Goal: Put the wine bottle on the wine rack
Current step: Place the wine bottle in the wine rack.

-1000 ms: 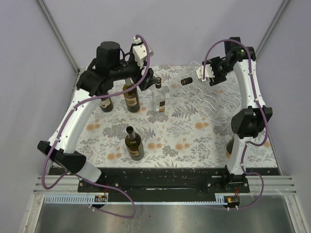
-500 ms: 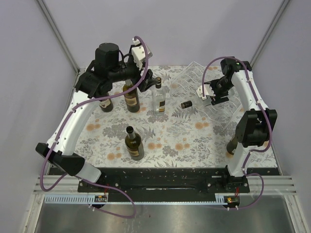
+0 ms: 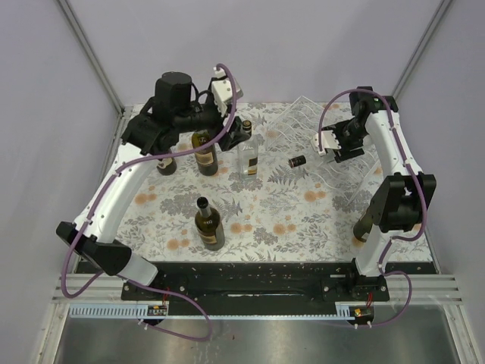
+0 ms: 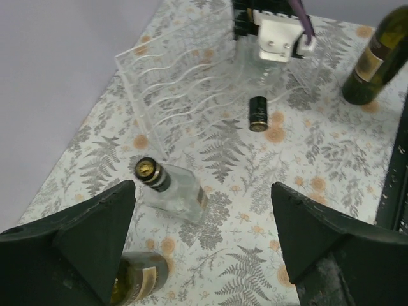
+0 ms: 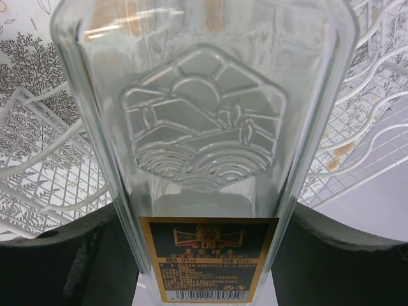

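Placement is the step in hand. The right pincer [image 3: 327, 145] grips the clear bottle [image 3: 297, 161] by its body, roughly on its side over the rack [image 3: 299, 114] at the table's [image 3: 265, 216] 2 o'clock. The black cap points toward 8 o'clock, out past the rack's front edge. In the wrist view the glass is clamped between both fingers [image 5: 64, 255], with ribs below and to either side.

To do this well, I judge the bottle's axis should line up with one cradle before lowering, so the body settles between two ribs and not across a crest. Whether it sits in a cradle yet I cannot tell. Lower slowly, since the thin ribs could flex or the rack could slide. Release only once the glass bears on the ribs, then lift straight off.

The left pincer [image 4: 203, 187] hangs wide open and empty at 11 o'clock above the standing bottles [image 3: 204, 148], apart from the rack.
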{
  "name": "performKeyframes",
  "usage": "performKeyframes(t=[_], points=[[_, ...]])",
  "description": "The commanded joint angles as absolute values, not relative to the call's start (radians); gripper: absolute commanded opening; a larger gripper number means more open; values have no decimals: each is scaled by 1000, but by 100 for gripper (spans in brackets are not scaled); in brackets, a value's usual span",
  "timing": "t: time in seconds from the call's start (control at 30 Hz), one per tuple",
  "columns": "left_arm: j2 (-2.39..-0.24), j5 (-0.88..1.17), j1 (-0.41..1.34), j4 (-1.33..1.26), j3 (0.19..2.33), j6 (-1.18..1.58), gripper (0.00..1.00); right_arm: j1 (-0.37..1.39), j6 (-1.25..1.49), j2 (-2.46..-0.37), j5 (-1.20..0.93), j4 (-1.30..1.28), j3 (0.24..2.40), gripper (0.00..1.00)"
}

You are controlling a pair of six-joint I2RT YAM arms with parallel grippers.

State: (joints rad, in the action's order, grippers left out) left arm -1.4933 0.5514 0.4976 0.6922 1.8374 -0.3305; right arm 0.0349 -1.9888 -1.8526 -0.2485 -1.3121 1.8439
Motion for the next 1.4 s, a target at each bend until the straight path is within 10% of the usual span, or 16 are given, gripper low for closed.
performKeyframes(t=[0.0, 1.37], points=[[-1509, 560, 613, 756, 1882, -420, 92, 23, -2378, -1773, -239, -1264, 1847, 0], [-1990, 624, 758, 362, 1809, -296, 99, 14, -2298, -1736, -261, -1236, 1796, 0]])
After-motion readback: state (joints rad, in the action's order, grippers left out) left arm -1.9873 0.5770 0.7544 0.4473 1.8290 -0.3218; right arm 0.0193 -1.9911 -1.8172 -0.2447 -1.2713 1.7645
